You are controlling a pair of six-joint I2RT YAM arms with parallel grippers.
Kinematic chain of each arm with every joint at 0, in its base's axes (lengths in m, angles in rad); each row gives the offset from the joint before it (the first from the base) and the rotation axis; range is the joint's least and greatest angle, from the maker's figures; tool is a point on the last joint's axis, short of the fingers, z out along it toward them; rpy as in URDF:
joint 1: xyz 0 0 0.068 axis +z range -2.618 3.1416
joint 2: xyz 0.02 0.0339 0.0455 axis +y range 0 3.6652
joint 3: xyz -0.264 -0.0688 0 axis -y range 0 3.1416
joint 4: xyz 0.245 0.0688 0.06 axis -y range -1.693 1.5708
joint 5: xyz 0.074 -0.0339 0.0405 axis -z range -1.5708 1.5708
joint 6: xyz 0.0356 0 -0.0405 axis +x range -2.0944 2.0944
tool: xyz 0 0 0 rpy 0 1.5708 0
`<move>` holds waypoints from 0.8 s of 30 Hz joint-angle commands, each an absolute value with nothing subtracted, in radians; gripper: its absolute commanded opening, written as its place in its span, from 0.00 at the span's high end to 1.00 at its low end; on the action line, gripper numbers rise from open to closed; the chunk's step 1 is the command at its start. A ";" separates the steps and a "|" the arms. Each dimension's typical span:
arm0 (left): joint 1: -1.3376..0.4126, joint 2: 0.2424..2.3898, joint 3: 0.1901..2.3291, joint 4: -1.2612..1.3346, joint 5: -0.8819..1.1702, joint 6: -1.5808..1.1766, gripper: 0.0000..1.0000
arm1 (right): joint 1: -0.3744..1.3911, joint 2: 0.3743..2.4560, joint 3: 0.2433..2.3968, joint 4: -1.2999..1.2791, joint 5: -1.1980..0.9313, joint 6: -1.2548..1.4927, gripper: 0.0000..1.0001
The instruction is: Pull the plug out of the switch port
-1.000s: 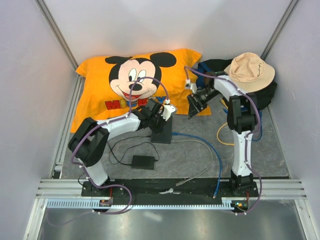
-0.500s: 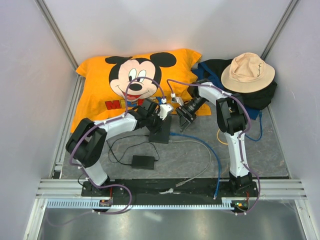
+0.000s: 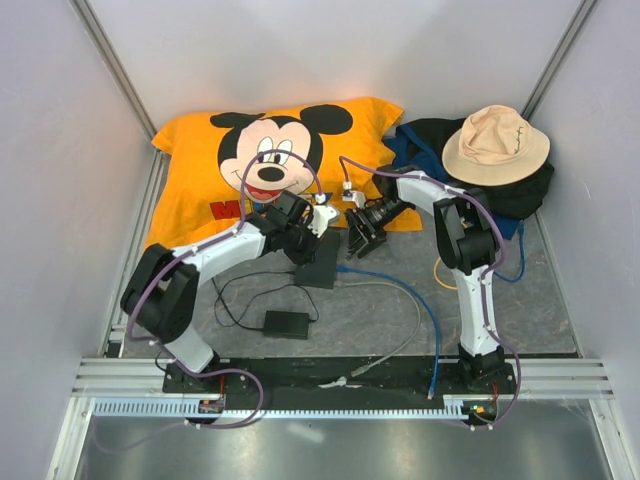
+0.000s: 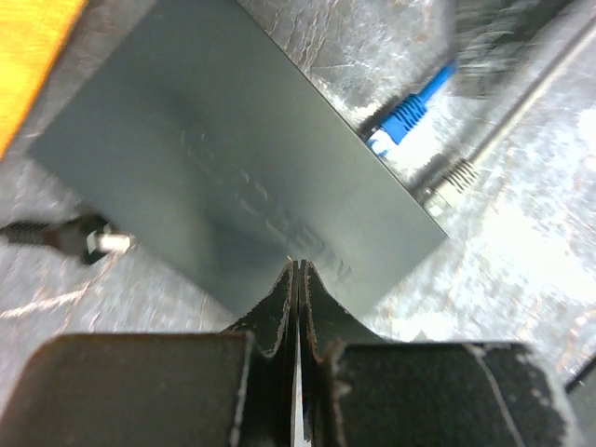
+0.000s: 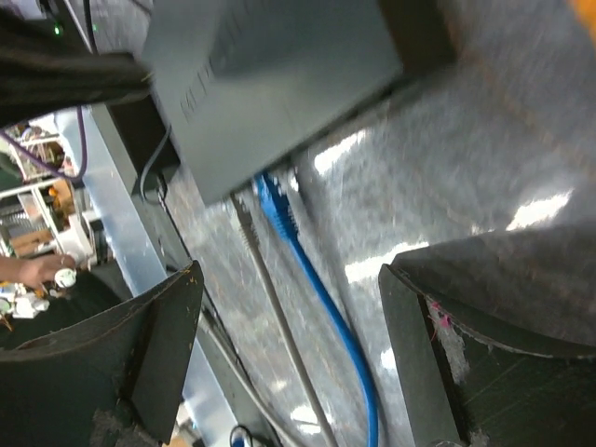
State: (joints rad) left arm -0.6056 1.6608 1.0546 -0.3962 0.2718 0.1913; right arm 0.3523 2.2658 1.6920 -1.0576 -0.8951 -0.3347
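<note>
The switch is a flat black box on the grey mat, with a blue plug and a grey plug in the sockets on one edge. My left gripper is shut with nothing in it. Its tips are over the switch's top, close to the edge opposite the sockets. My right gripper is open and hovers just off the socket edge. The blue plug and its blue cable lie between the fingers in that view, below them and untouched. In the top view, the right gripper sits at the switch's right.
An orange Mickey pillow lies behind the switch. At back right a tan hat rests on a dark bag. A black power brick with a thin cord lies in front. A yellow cable and the grey cable cross the mat.
My right arm has swung left and down from near the hat to the switch's socket side, its jaws narrowing slightly. My left gripper has shifted a little over the switch, still shut.
</note>
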 commanded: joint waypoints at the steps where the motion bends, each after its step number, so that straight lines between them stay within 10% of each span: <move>1: -0.584 1.563 1.054 -0.436 0.298 0.178 0.98 | 0.371 2.272 1.712 -0.905 -0.861 -0.267 0.15; 24: -0.508 1.611 1.003 -0.408 0.318 0.147 0.98 | 0.433 2.391 1.646 -0.899 -0.851 -0.250 0.23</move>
